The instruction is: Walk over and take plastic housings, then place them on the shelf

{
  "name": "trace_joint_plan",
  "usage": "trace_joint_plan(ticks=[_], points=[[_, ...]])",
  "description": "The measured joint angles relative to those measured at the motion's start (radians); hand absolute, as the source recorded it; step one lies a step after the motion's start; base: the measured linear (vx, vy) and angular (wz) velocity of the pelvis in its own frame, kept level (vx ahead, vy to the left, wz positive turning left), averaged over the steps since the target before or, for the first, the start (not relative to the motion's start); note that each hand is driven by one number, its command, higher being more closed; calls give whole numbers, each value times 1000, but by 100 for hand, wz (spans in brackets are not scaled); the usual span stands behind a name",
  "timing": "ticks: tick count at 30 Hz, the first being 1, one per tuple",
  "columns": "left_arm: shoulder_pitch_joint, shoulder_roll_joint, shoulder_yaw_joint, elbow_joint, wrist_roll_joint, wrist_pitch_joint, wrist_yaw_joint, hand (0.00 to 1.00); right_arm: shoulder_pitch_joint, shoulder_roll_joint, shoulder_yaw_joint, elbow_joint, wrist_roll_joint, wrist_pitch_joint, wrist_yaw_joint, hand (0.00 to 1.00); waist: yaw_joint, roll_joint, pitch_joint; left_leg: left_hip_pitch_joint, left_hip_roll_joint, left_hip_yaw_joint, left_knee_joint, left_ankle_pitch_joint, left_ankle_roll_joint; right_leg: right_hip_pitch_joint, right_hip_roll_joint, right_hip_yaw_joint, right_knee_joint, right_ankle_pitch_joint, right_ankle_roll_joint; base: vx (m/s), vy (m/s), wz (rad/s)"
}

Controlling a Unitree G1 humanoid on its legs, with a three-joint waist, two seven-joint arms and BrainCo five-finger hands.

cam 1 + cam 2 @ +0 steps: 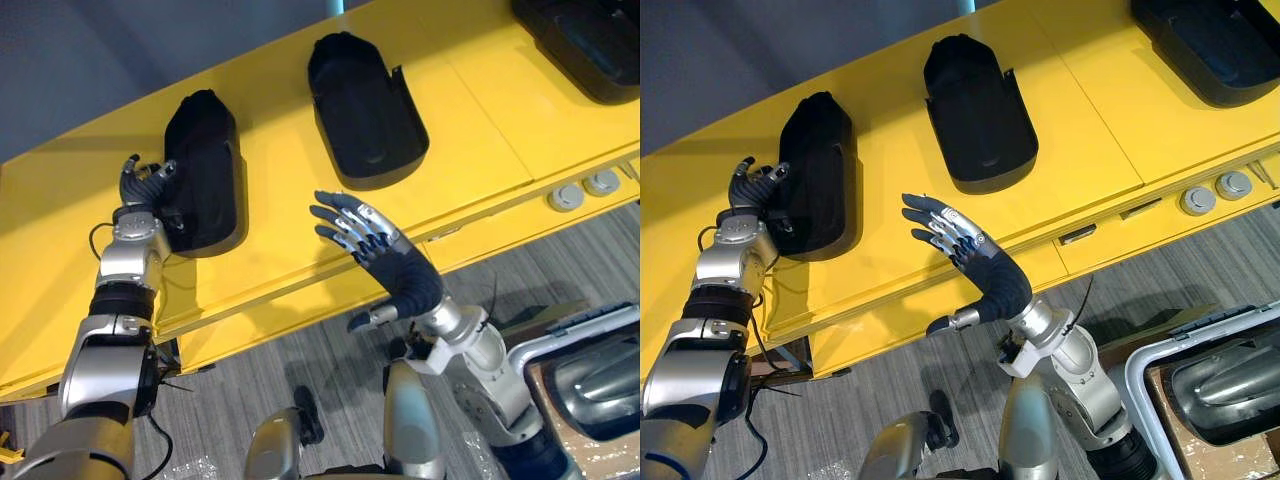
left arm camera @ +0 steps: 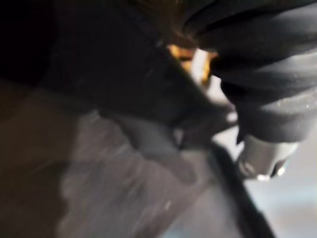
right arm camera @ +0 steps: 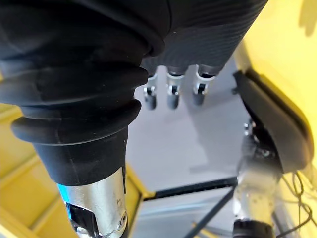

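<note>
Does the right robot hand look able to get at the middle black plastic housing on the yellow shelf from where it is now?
Probably yes. The right robot hand is open over the front edge of the yellow shelf, just short of the middle black plastic housing, with only bare shelf between them.

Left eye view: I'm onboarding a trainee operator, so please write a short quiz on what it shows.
1. True or false: the right hand holds a housing.
2. How many black housings lie on the yellow shelf?
3. The left hand is at which one? A: leftmost housing. B: middle. C: rightmost.
Key: 1 false, it hangs open and empty; 2 three; 3 A.
</note>
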Motion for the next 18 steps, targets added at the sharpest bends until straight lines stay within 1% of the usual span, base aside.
trace_joint_plan(ticks=[2, 3, 5, 6, 7, 8, 9, 10, 11, 12, 13, 14, 15, 16, 17, 18], points=[[-15, 1, 0, -8, -5, -36, 38, 0, 0, 7, -1, 5, 0, -20, -1, 0, 7, -11, 6, -1, 0, -1, 4, 0, 0, 2, 1, -1, -4, 4, -1, 26, 1, 8], [-17, 2, -1, -17, -5, -72, 64, 0, 4, 11, -3, 11, 0, -43, 0, 0, 8, -12, 6, -1, 0, -3, 5, 0, 0, 8, 1, -4, -14, 8, -1, 0, 0, 0], [-21, 10, -1, -56, -4, -102, 84, 0, 15, 18, -7, 21, 0, -72, 1, 0, 10, -12, 6, -1, -1, -4, 6, 0, 0, 14, 0, -8, -20, 11, 0, 28, 12, 7], [-34, 11, 0, -102, -3, -130, 87, 0, 30, 27, -8, 42, 0, -87, 2, 0, 8, -12, 6, 1, 0, -11, 10, 0, 0, 29, -1, -21, -30, 13, 0, 26, 7, 21], [-50, 12, 1, -179, -1, -165, 84, 0, 49, 30, -10, 56, 0, -96, 3, 0, 9, -12, 6, 4, 0, -27, 13, 0, 0, 47, 0, -33, -38, 14, 1, 19, 4, 22], [-55, 15, 4, -229, -1, -182, 84, 0, 56, 31, -12, 58, -1, -98, 4, 0, 11, -13, 6, 7, 0, -30, 12, 0, 0, 53, 0, -37, -42, 14, 1, 12, 2, 17], [-58, 31, 6, -328, 0, -207, 74, 0, 63, 34, -12, 64, -2, -100, 6, 0, 17, -13, 6, 18, -1, -31, 9, 0, 0, 68, 0, -44, -49, 15, 3, 11, 3, 6], [-56, 43, 7, -373, 1, -217, 66, 0, 65, 34, -13, 69, -2, -100, 6, 0, 19, -12, 5, 24, -2, -32, 7, 0, 0, 77, -1, -47, -51, 15, 3, 0, 0, 0], [-47, 69, 19, -470, 3, -231, 50, 0, 69, 37, -22, 71, -3, -101, 6, 0, 29, -12, 5, 42, -4, -31, -4, 0, 1, 90, -1, -48, -56, 15, 3, 0, 0, 0], [-11, 93, 51, -579, 3, -250, 34, 0, 66, 41, -36, 71, -5, -101, 4, 0, 35, -9, 3, 51, -4, -34, -8, 0, 1, 105, -1, -53, -64, 15, 4, 0, 0, 0], [23, 98, 80, -643, 3, -261, 29, 0, 66, 43, -43, 70, -10, -102, 2, 0, 39, -4, 0, 53, -4, -37, -10, 0, 1, 110, -1, -56, -67, 15, 4, -7, 5, 4], [143, 94, 164, -801, -4, -282, 9, 0, 67, 46, -57, 69, -25, -104, -1, 0, 49, 6, -10, 53, -5, -44, -20, 0, 1, 115, -1, -58, -72, 15, 4, 13, -4, 11], [300, 71, 246, -959, -5, -306, -14, 0, 74, 49, -71, 68, -44, -109, -2, 0, 57, 23, -21, 53, -4, -54, -25, 0, 1, 126, -1, -73, -85, 16, 5, 24, -5, 20], [420, 34, 293, -1057, -5, -335, -38, 0, 88, 50, -79, 67, -51, -113, -8, 0, 70, 39, -30, 54, -2, -60, -29, 0, 1, 138, 0, -85, -96, 16, 6, 68, -14, 33], [596, -49, 335, -1161, -7, -382, -68, 0, 111, 51, -96, 67, -78, -119, -26, 0, 96, 57, -53, 55, 0, -82, -36, 0, 1, 149, 3, -103, -113, 17, 7, 90, -16, 40], [719, -123, 342, -1218, -9, -420, -92, 0, 128, 57, -108, 66, -96, -124, -36, 0, 119, 67, -67, 52, 1, -93, -38, 2, 0, 161, 3, -120, -123, 18, 7, 97, -23, 42]])
